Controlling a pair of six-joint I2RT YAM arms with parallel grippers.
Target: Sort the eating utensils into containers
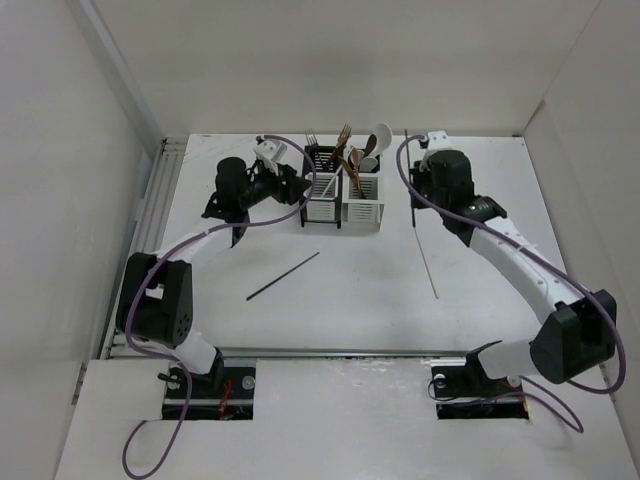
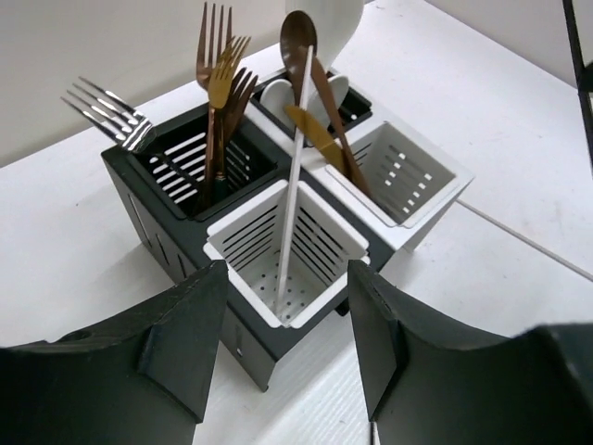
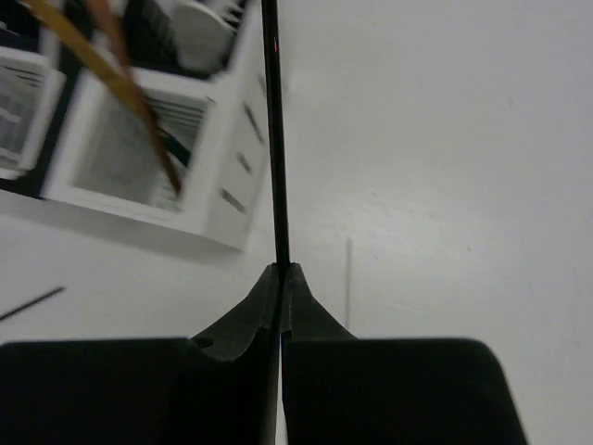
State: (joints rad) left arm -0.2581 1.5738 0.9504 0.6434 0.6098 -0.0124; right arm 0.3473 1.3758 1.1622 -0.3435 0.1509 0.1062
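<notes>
The containers stand side by side at the back: a black one [image 1: 322,190] and a white one [image 1: 363,197]. Forks [image 2: 215,83] fill a black compartment. A brown spoon [image 2: 298,37] and a copper knife [image 2: 320,139] lean in the white container [image 2: 408,176]. A white chopstick [image 2: 295,176] stands in a white insert. My left gripper [image 2: 287,278] is open just short of that insert, with nothing between its fingers. To the right of the white container [image 3: 139,158], my right gripper [image 3: 281,271] is shut on a black chopstick [image 3: 271,130].
A black chopstick [image 1: 283,275] lies slanted on the table in front of the containers. A pale chopstick [image 1: 425,250] lies under the right arm, and also shows faintly in the right wrist view [image 3: 348,278]. White walls close in the table on three sides.
</notes>
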